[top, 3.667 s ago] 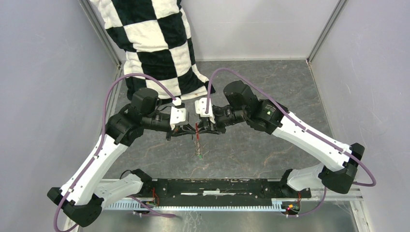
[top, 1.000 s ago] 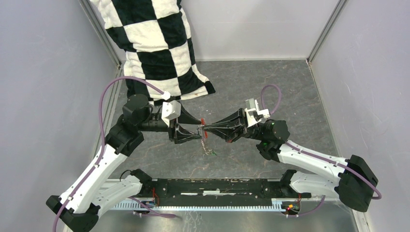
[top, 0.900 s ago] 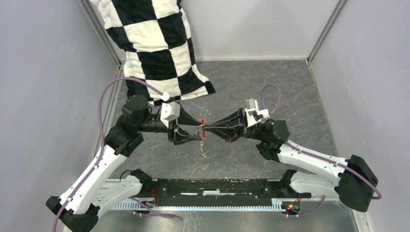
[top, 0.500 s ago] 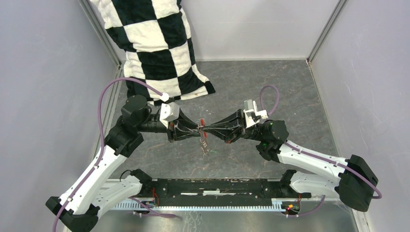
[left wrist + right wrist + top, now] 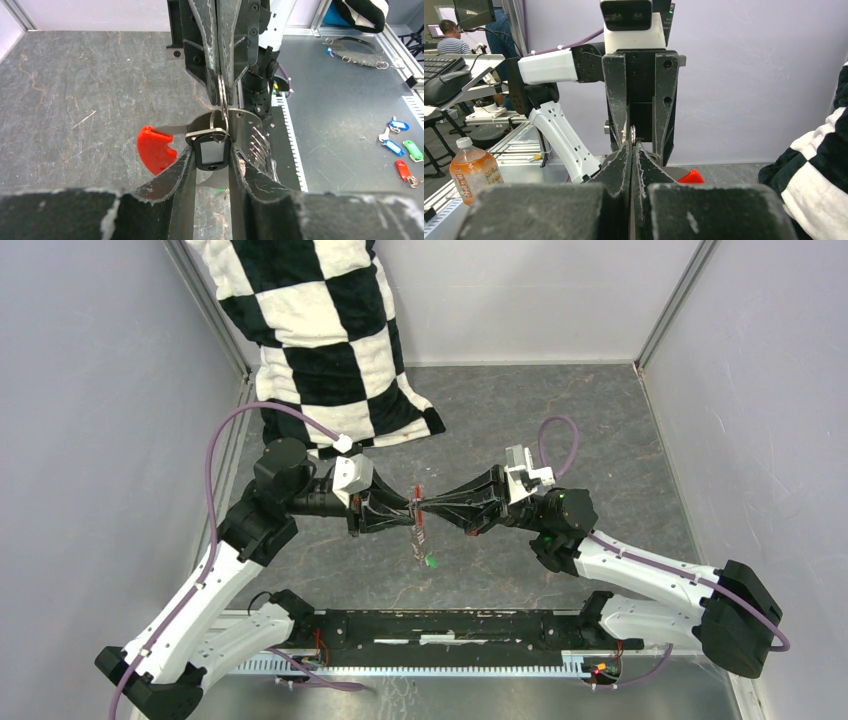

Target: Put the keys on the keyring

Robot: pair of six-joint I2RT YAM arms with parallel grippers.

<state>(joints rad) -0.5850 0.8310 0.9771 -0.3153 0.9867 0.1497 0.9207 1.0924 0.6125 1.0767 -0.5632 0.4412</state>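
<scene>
Your right fingers (image 5: 205,45) pinch the ring (image 5: 220,95); left fingers (image 5: 172,182) clamp the black key (image 5: 210,152). Hold the ring rigid and feed the key slowly, no tugging.

Keyring (image 5: 417,506) between left fingers (image 5: 388,510) and right fingers (image 5: 455,505), keys (image 5: 423,543) hanging below, cloth (image 5: 320,330) behind them

The left arm (image 5: 200,592) and right arm (image 5: 640,572) share white shells, black joints, looping purple cables (image 5: 560,419) and scuffed black tapered fingers (image 5: 167,192).

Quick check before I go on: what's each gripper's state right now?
Left gripper: closed on the black-tagged key.
Right gripper: closed on the keyring.
</scene>
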